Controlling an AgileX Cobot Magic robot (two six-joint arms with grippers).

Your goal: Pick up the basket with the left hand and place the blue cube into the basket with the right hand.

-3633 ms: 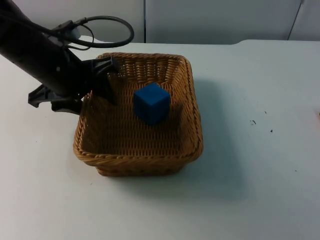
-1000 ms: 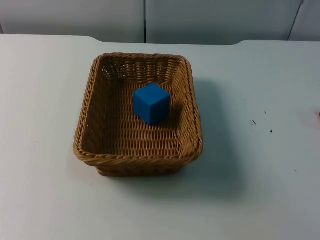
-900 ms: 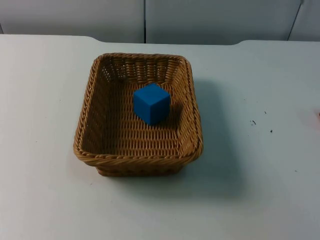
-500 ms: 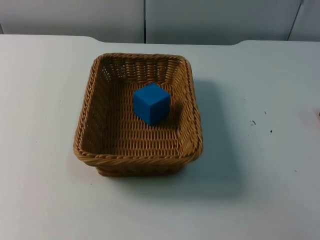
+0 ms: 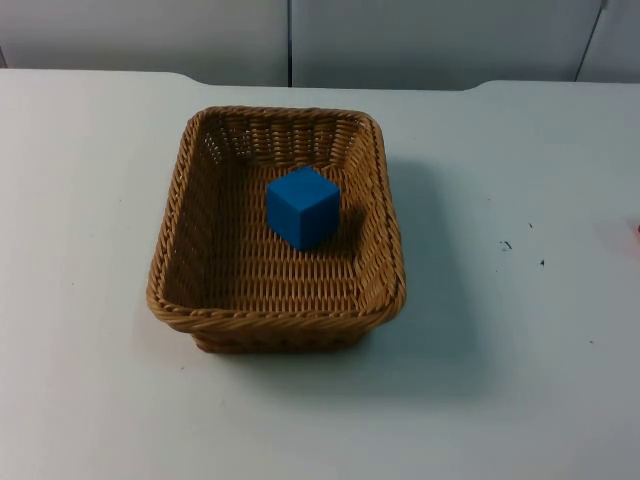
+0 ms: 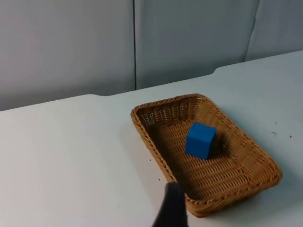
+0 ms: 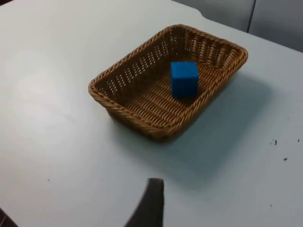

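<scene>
A woven wicker basket (image 5: 172,250) stands on the white table, a little left of the middle in the top view. A blue cube (image 5: 302,207) sits inside it on the basket floor, toward the far right corner. The left gripper (image 6: 171,208) hovers well back from the basket (image 6: 246,177), which has the cube (image 6: 200,140) inside it. The right gripper (image 7: 150,203) is also held back over bare table, short of the basket (image 7: 128,118) and cube (image 7: 184,79). Neither gripper touches anything.
The grey partition wall (image 5: 300,40) closes off the far edge of the table. A few small dark specks (image 5: 506,245) mark the table to the right of the basket. A small reddish spot (image 5: 637,228) shows at the right border.
The left arm, which stood at the basket's left rim 3.6 s ago, has pulled back out of the top view. Basket and cube have stayed where they were.
</scene>
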